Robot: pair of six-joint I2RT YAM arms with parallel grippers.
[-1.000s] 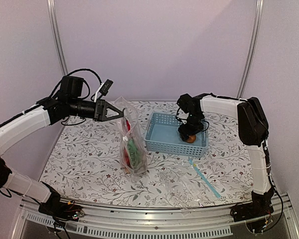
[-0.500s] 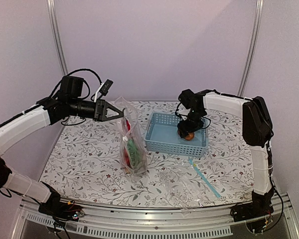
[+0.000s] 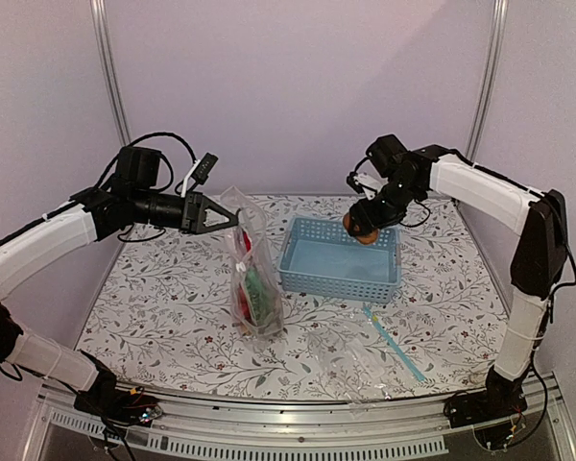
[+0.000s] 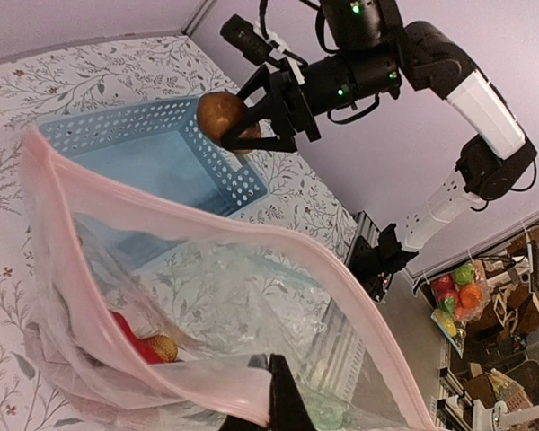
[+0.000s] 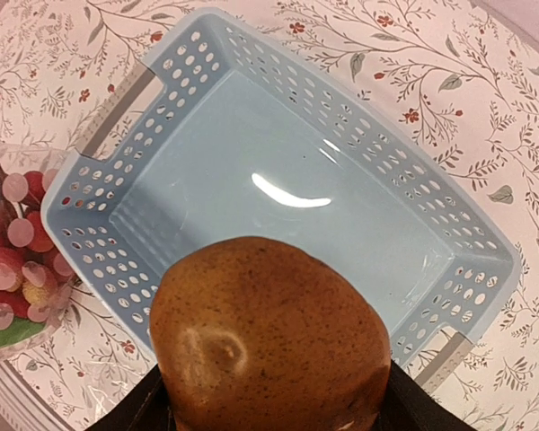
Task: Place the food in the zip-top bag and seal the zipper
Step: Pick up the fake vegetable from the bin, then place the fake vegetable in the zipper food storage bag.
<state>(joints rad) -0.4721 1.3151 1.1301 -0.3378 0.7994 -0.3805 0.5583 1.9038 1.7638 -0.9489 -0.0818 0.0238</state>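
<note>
My left gripper [image 3: 232, 219] is shut on the pale pink zipper [image 4: 207, 220] of the clear zip-top bag [image 3: 252, 288] and holds its mouth up and open. Red and green food lies in the bag's bottom; a red piece [image 4: 130, 334] shows through the plastic in the left wrist view. My right gripper [image 3: 363, 227] is shut on the brown potato-like lump [image 5: 269, 337] and holds it in the air above the blue basket [image 3: 341, 259]. The lump also shows in the left wrist view [image 4: 221, 116]. The bunch of red round fruits [image 5: 13, 247] shows inside the bag.
A second clear bag [image 3: 360, 355] with a teal-blue strip [image 3: 396, 344] lies flat at the front right. The blue basket [image 5: 278, 193] holds nothing. Two metal posts stand at the back corners of the flowered table.
My right gripper has lifted the brown lump out of the basket, up and toward the back. The left gripper and the bag have not moved.
</note>
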